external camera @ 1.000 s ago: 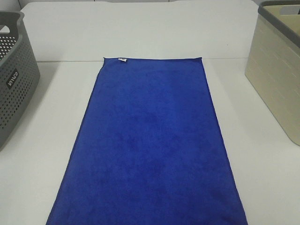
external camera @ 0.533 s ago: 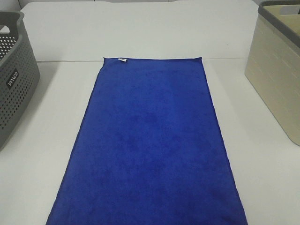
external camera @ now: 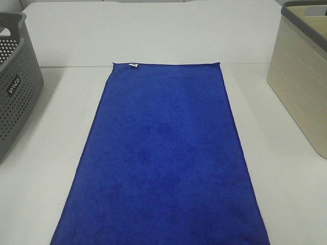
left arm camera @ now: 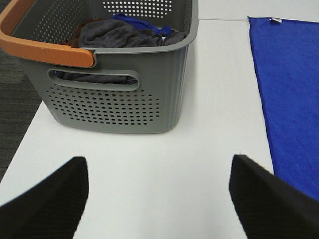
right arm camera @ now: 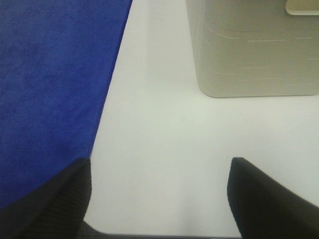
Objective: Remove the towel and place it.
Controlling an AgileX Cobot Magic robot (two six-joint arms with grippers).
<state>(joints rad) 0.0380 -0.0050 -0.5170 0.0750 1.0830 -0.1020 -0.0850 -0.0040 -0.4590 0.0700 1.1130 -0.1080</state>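
The royal-blue towel point(external camera: 163, 158) lies spread flat down the middle of the white table, a small white tag point(external camera: 133, 65) at its far left corner. Neither arm shows in the high view. In the left wrist view my left gripper point(left arm camera: 158, 194) is open over bare table between the grey basket and the towel's point(left arm camera: 291, 94) left edge. My right gripper point(right arm camera: 160, 196) is also open, hovering above the table's near edge, one finger point(right arm camera: 47, 201) over the towel's point(right arm camera: 50, 89) right edge, the beige basket ahead of it. Nothing sits between either pair of fingers.
A grey perforated basket point(external camera: 14, 87) with an orange handle point(left arm camera: 47, 47) stands at the left and holds dark cloths point(left arm camera: 119, 34). A beige basket point(external camera: 301, 76) stands at the right. Bare white table point(external camera: 46, 168) lies on both sides of the towel.
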